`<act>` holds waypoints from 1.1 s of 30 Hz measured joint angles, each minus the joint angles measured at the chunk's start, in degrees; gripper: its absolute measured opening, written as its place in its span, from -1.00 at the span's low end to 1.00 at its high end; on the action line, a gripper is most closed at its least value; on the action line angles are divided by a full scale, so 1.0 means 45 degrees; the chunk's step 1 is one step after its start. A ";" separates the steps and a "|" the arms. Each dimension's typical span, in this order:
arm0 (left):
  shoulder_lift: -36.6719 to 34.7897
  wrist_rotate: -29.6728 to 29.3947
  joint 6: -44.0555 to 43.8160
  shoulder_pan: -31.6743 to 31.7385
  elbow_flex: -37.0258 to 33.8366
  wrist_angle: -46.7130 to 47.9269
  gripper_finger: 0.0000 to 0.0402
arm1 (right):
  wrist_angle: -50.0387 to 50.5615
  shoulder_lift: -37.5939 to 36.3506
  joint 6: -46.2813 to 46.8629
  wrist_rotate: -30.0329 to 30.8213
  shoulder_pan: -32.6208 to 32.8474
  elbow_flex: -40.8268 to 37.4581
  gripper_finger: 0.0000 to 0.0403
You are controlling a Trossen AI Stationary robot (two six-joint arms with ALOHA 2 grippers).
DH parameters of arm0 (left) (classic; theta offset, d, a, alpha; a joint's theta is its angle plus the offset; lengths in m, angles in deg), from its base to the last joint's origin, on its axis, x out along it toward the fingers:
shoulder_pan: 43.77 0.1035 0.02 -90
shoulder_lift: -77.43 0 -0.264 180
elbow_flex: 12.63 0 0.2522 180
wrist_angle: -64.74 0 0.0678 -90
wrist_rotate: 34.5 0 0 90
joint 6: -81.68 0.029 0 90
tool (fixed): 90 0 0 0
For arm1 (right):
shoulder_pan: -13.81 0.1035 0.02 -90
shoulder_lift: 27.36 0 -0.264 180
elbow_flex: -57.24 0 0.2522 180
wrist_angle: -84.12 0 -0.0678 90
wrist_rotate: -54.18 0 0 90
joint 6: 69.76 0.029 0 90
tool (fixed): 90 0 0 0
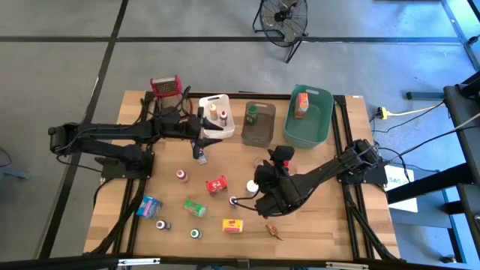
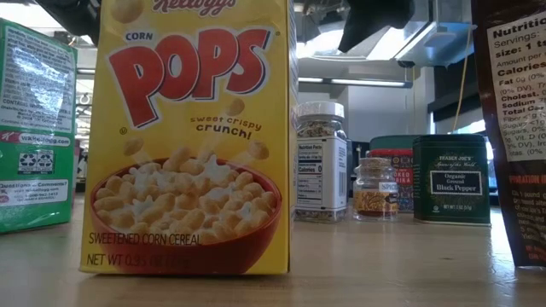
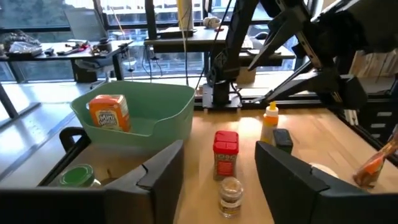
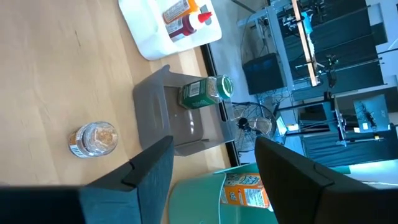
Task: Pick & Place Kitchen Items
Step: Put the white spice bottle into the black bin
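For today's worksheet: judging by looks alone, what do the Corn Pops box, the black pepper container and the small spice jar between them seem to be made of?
Corn Pops box: printed cardboard, likely; flat faces, sharp folded edge, slight sheen.
Black pepper container: probably painted metal tin; squared body, raised lid rim, glossy green.
Small spice jar: clear glass or plastic, cannot tell which; contents show through.

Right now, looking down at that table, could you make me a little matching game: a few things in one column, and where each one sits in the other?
Things:
1. orange box
2. green-capped jar
3. two small bottles
4. yellow box

Places:
A. in the white tub
B. on the bare table, near its front edge
C. in the green tub
D. in the brown tub

Pairs: 1-C, 2-D, 3-A, 4-B
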 joint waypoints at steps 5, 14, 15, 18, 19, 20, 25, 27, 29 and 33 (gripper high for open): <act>0.0209 0.0005 -0.0226 -0.0226 0.0000 0.0208 0.13 | 0.0000 0.0000 0.0002 -0.0324 0.0058 0.0000 0.13; 0.1370 -0.0013 0.1790 -0.2578 0.0397 -0.0930 0.18 | 0.0000 -0.0017 0.0404 -0.1023 0.0382 0.0000 0.13; 0.1490 -0.0067 0.2073 -0.2887 0.0595 -0.0738 0.18 | 0.0000 -0.0065 0.0451 -0.1099 0.0444 0.0000 0.13; 0.2008 -0.0347 0.2525 -0.3543 0.1540 0.0364 0.17 | 0.0000 -0.0462 0.0734 -0.1144 0.0713 0.0000 0.13; 0.2198 -0.0528 0.2614 -0.3707 0.1876 0.0909 0.17 | 0.0000 -0.0643 0.0900 -0.1143 0.0842 0.0000 0.13; 0.2444 -0.0807 0.2713 -0.3864 0.2246 0.1381 0.17 | -0.0003 -0.0840 0.1037 -0.1145 0.0988 0.0000 0.13; 0.3819 -0.1481 0.3158 -0.4424 0.3761 0.2790 0.17 | 0.0007 -0.1830 0.1990 -0.1121 0.1989 0.0000 0.13; 0.4411 -0.1468 0.3260 -0.4547 0.4366 0.3310 0.17 | -0.0002 -0.2106 0.2447 -0.1050 0.2417 0.0024 0.13; 0.5034 -0.1471 0.3255 -0.4622 0.5070 0.3855 0.17 | -0.0004 -0.2246 0.2746 -0.0993 0.2876 0.0019 0.13; 0.6269 -0.1460 0.3123 -0.4663 0.6303 0.4561 0.17 | -0.0002 -0.2301 0.3269 -0.0340 0.3762 0.0019 0.13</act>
